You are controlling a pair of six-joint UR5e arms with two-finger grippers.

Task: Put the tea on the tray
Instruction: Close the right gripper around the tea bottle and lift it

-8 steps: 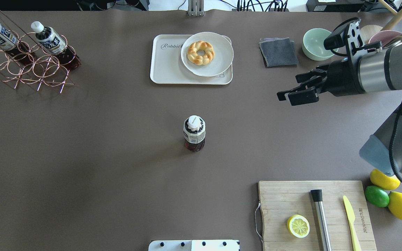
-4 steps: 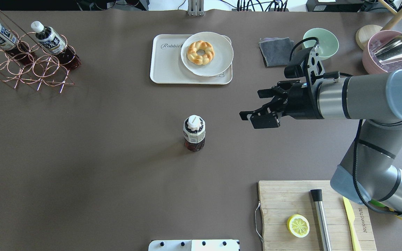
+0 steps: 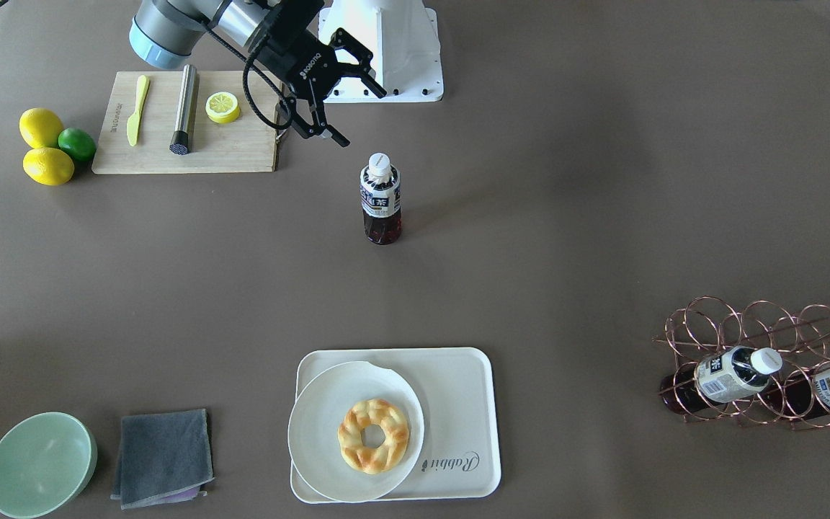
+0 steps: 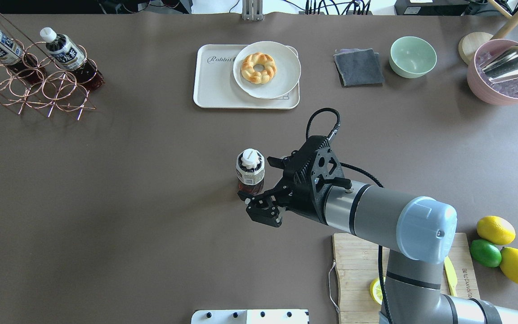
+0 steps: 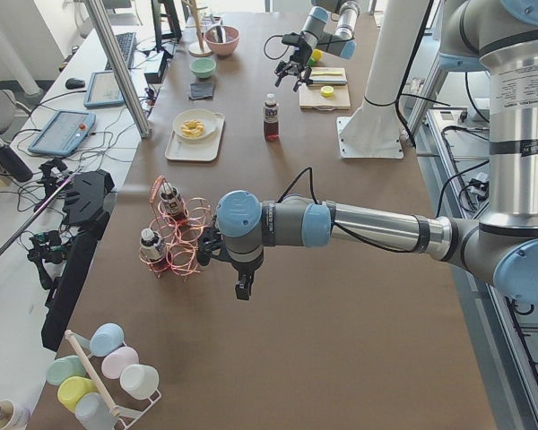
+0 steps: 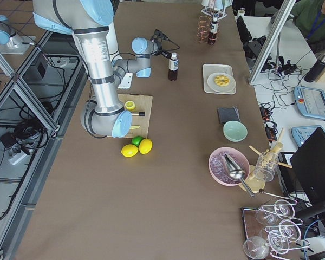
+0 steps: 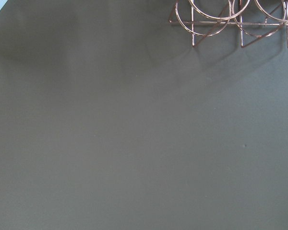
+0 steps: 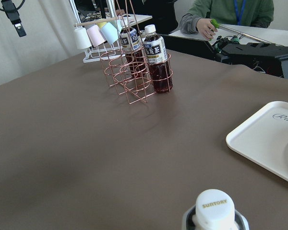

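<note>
Right gripper (image 3: 361, 117): my black two-finger right gripper has its fingers spread wide, nothing between them.
Tea: the small clear plastic bottle of dark red-brown tea with a white cap (image 4: 250, 173) stands upright just ahead of the fingertips, not touching as far as I can see.
Tray: the cream-white rectangular tray (image 4: 216, 92) sits well beyond the bottle, with a round white plate (image 4: 281, 85) and a braided golden doughnut (image 4: 258, 67) on it.
Left gripper (image 5: 242, 288): far off to the side, hanging next to the copper wire rack (image 4: 34, 87). It's wide open.
</note>
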